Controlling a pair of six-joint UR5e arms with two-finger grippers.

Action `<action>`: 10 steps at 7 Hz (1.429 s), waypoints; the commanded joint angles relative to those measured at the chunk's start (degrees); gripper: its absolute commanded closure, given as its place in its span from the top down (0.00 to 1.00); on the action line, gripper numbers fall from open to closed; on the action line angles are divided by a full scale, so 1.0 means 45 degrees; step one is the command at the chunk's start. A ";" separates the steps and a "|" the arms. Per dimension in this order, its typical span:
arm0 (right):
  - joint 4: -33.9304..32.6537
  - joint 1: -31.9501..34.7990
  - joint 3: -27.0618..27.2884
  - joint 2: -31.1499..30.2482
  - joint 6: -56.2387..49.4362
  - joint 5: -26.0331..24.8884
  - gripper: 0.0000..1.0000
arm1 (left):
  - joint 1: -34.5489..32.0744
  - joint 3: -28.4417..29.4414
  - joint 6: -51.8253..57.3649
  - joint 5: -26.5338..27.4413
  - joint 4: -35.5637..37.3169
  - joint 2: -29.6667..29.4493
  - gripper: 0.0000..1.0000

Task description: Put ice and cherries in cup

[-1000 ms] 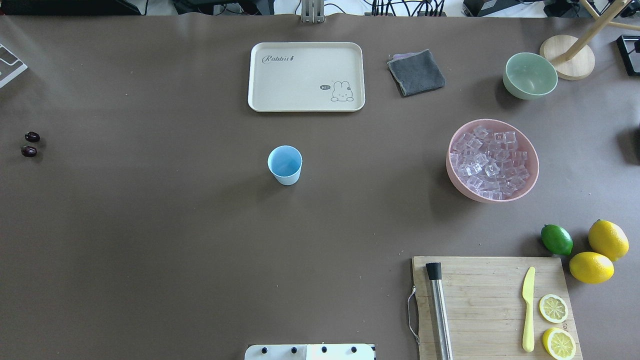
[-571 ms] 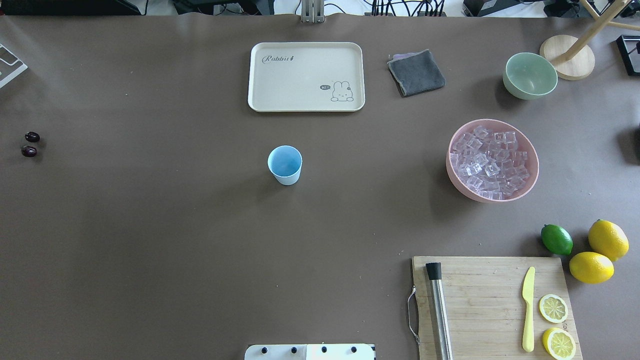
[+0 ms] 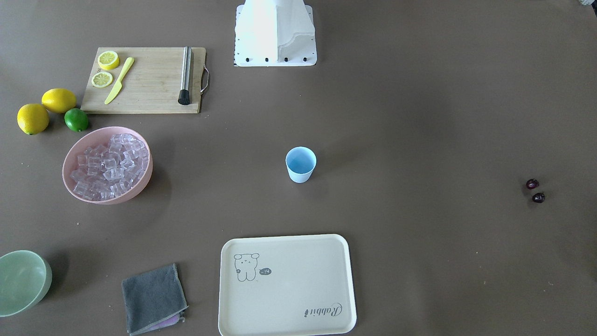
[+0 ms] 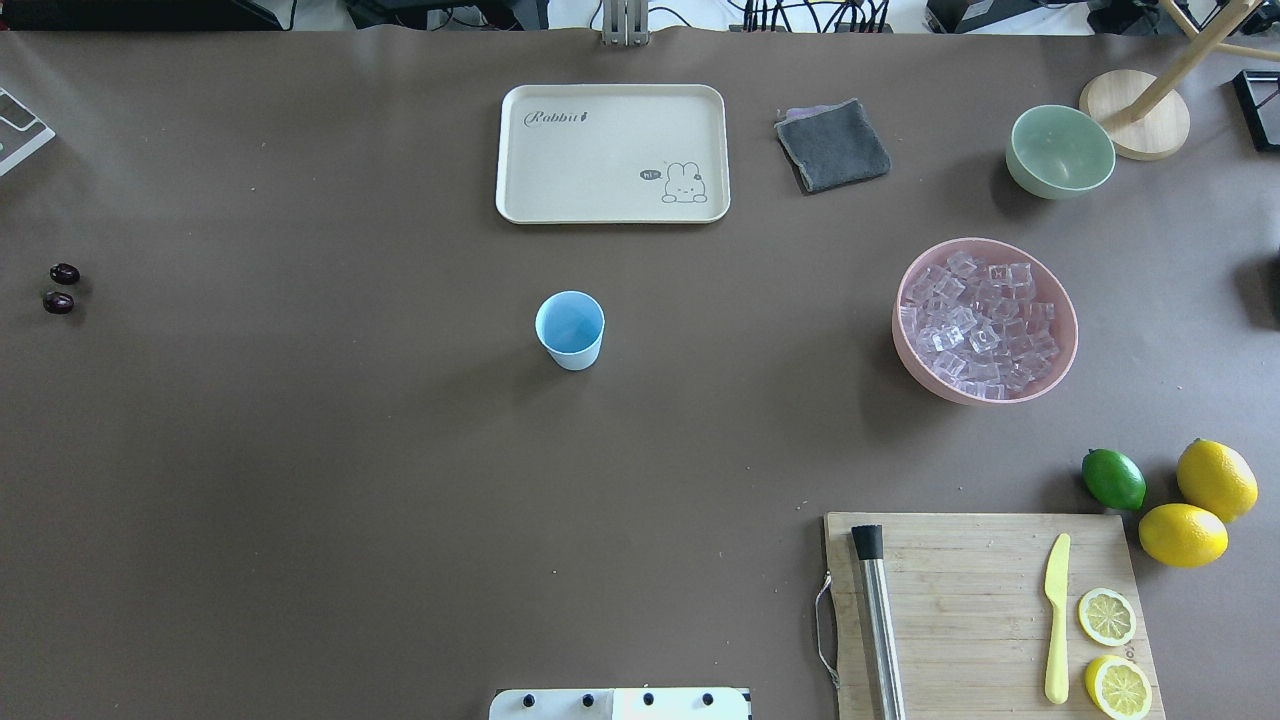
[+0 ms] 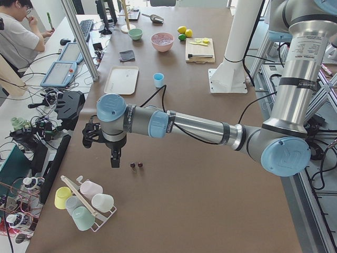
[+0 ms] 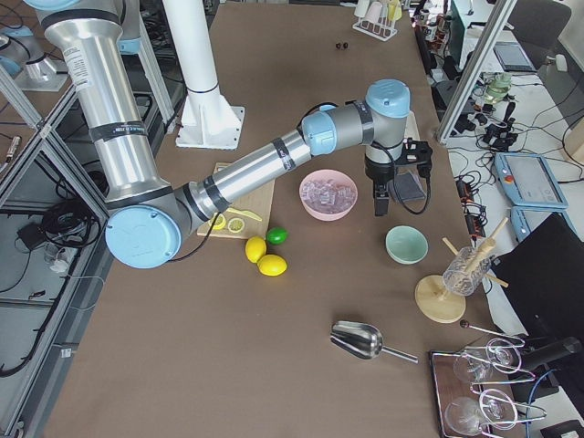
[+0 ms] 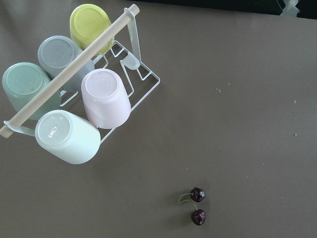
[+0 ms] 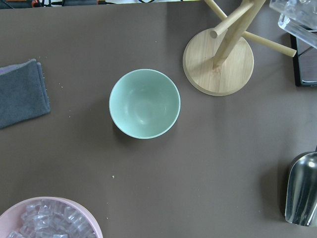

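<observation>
Unchanged from a second ago on the table (image 4: 300,450): cup (image 4: 570,330) upright at centre, cherries (image 4: 65,273) far out on the robot's left, ice (image 4: 985,325) heaped in the pink bowl (image 4: 912,368). Poised high, just beside the cherries, the left gripper (image 5: 115,162), opening impossible to tell. Hanging between pink bowl and green bowl (image 6: 407,258), the right gripper (image 6: 380,210), opening likewise unclear. Both well apart from the cup.

Overhead and front-facing cameras look steeply down from opposite sides of the table (image 4: 300,450), sharing the cup (image 4: 570,330); side cameras look along it, wrist cameras straight down
</observation>
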 commanded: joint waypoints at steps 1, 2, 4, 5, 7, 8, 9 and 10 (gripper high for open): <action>-0.0051 -0.0225 0.0044 0.0128 0.0020 0.0305 1.00 | 0.0043 0.0011 -0.0121 0.0089 -0.1140 0.0078 0.98; -0.0052 -0.0885 0.0025 0.0283 0.0001 0.0327 1.00 | 0.0063 0.0029 -0.0082 0.0090 -0.1185 0.0098 0.98; 0.0123 -0.2350 0.0278 0.0749 0.0020 -0.0003 1.00 | 0.0082 -0.0146 -0.0082 0.0090 -0.2001 0.0097 0.98; 0.0143 -0.3053 0.0220 0.0986 0.0020 -0.0275 1.00 | 0.0082 -0.0224 -0.0062 0.0090 -0.2141 0.0117 0.98; 0.0590 -0.4148 0.0298 0.1066 0.0059 -0.0610 1.00 | 0.0063 -0.0497 -0.0062 0.0090 -0.2240 0.0176 0.98; 0.1037 -0.4792 0.0298 0.1047 0.0968 -0.0668 1.00 | 0.0063 -0.0730 -0.0062 0.0090 -0.2336 0.0466 0.98; 0.1815 -0.5475 0.0201 0.0853 0.1789 -0.1268 1.00 | 0.0082 -0.0713 -0.0081 0.0090 -0.2511 0.0566 0.98; 0.2094 -0.6294 0.0142 0.0813 0.2049 -0.1951 1.00 | 0.0102 -0.0732 -0.0082 0.0090 -0.2513 0.0547 0.98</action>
